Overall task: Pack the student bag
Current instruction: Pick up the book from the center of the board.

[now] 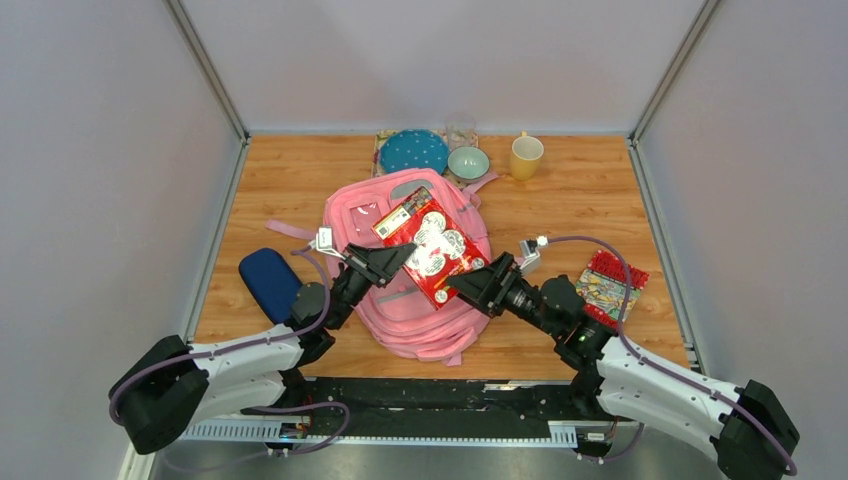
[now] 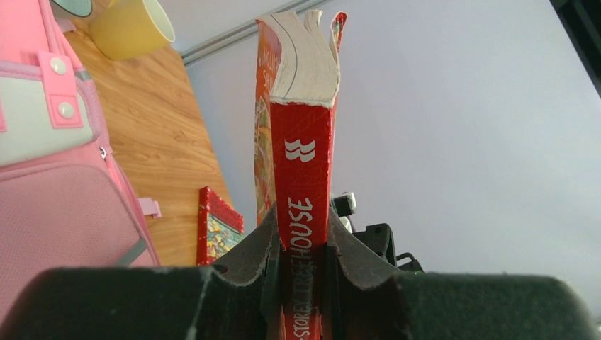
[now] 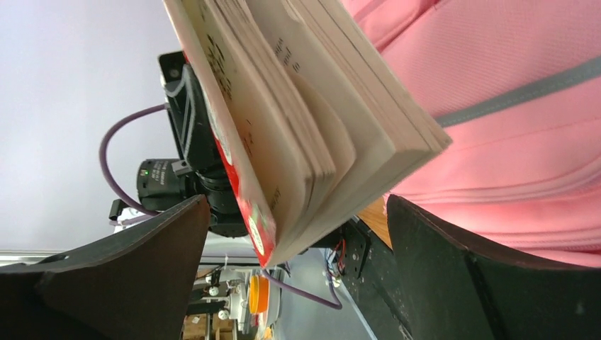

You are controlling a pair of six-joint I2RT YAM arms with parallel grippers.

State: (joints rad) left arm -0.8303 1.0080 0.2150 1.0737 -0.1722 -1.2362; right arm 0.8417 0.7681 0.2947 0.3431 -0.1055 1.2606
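From above, the student bag lies flat in the middle of the table, with the red book held in the air over it; the left gripper has the book by its near-left edge, and the right gripper sits at the near-right corner with its jaws spread. Whether a compartment gapes beneath the book cannot be told from here; if the zip is shut or only narrowly parted, the book would land on the fabric and slide off towards the navy pouch.

In the left wrist view, the left gripper is closed partway, clamped on the spine of the red book low down; the student bag fills the left side, and a yellow mug and a second book lie beyond. The hold covers only a short stretch of spine, the covers and pages splay at the free end, and so the book could pivot or slip between the pads during a swing.

In the right wrist view, the right gripper stands fully open and holds nothing; the fanned page edge of the red book hangs between its fingers without clear contact, and the student bag lies just behind. The whole weight therefore seems to rest on one grip; closing here could catch only loose pages and crease them, and any push from this arm could twist the book out of the other hold.
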